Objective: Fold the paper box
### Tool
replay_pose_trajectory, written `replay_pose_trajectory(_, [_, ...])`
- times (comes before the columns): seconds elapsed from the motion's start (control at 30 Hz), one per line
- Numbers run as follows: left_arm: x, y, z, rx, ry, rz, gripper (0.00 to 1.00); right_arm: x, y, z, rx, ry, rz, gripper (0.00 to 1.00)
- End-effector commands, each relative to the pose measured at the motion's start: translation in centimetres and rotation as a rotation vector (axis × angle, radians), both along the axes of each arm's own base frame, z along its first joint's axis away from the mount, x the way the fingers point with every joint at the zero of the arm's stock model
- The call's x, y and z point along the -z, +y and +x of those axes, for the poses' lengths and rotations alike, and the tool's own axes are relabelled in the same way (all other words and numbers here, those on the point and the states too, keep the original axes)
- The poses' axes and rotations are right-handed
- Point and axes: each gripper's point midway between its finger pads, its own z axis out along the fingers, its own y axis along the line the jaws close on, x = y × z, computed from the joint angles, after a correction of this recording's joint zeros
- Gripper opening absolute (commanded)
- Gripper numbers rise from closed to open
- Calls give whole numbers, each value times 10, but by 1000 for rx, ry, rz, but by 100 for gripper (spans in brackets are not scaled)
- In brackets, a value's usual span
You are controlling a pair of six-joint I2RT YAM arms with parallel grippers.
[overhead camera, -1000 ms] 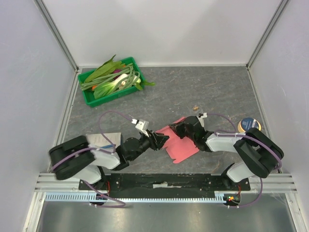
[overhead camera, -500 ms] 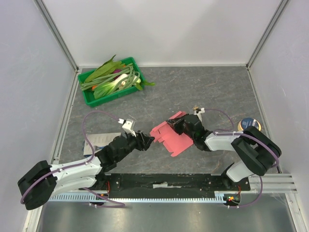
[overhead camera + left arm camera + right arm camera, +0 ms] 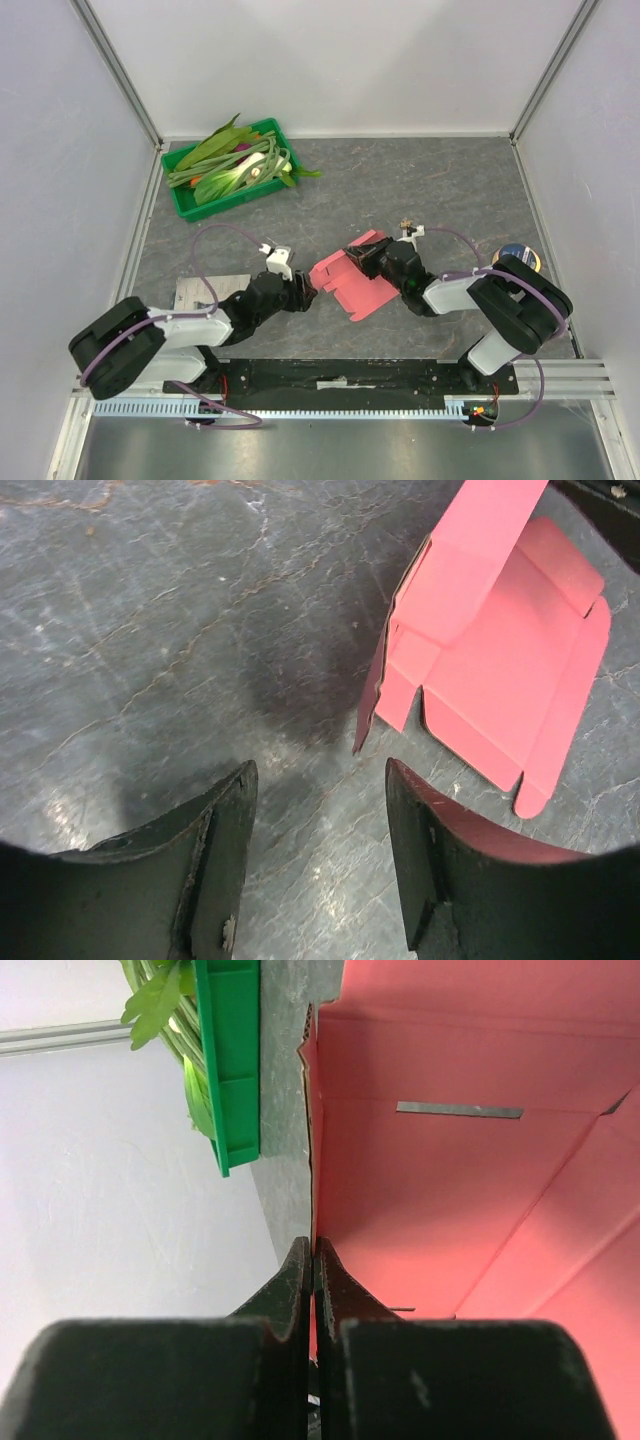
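Observation:
The pink-red paper box point(image 3: 365, 288) lies partly unfolded on the grey table between the two arms. One panel is raised on its left side point(image 3: 455, 580). My right gripper point(image 3: 364, 258) is shut on the edge of a box panel point(image 3: 460, 1180), and its fingertips point(image 3: 313, 1245) pinch the thin card. My left gripper point(image 3: 308, 292) stands open just left of the box. Only bare table shows between its fingers point(image 3: 320, 772), and it is a short way from the nearest flap point(image 3: 400, 695).
A green tray point(image 3: 178, 200) of leafy vegetables sits at the back left, and its rim shows in the right wrist view point(image 3: 232, 1060). A booklet point(image 3: 212, 290) lies by the left arm. A round blue-lidded tin point(image 3: 517, 256) stands at the right, and white walls enclose the table.
My left gripper has opened and drawn back to the left, off the box. The right gripper has shifted the box a little left, and one panel still stands raised.

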Motion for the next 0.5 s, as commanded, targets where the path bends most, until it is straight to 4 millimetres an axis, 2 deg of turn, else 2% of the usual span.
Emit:
replay_pose_trajectory(0.0, [-26, -25, 22, 51, -115, -36, 60, -6, -6, -4, -5, -55, 12, 0])
replay_pose_trajectory(0.03, [-23, -28, 23, 53, -112, -37, 60, -5, -6, -4, -7, -55, 11, 0])
replay_pose_trajectory(0.13, [-31, -42, 29, 82, -137, -77, 60, -4, -6, -5, -9, -52, 11, 0])
replay_pose_trajectory(0.17, [-23, -45, 29, 93, -115, -62, 58, -5, -6, -5, -9, -56, 15, 0])
replay_pose_trajectory(0.2, [-26, -52, 33, 100, -116, -75, 47, -6, -5, -4, -11, -58, 15, 0])
replay_pose_trajectory(0.3, [-16, -55, 35, 81, -83, -73, 26, -10, -5, -5, -7, -60, 29, 0])
replay_pose_trajectory(0.33, [-18, -55, 36, 65, -94, -87, 24, -11, -6, -5, -2, -62, 35, 0])
replay_pose_trajectory(0.37, [-19, -48, 43, 9, -118, -80, 20, -10, -8, -6, 3, -59, 32, 0])
replay_pose_trajectory(0.4, [-15, -43, 41, -16, -131, -60, 13, -12, -9, -7, 6, -62, 31, 0])
replay_pose_trajectory(0.47, [-22, -27, 53, -137, -200, -51, 6, -9, -10, -9, 3, -55, 22, 0])
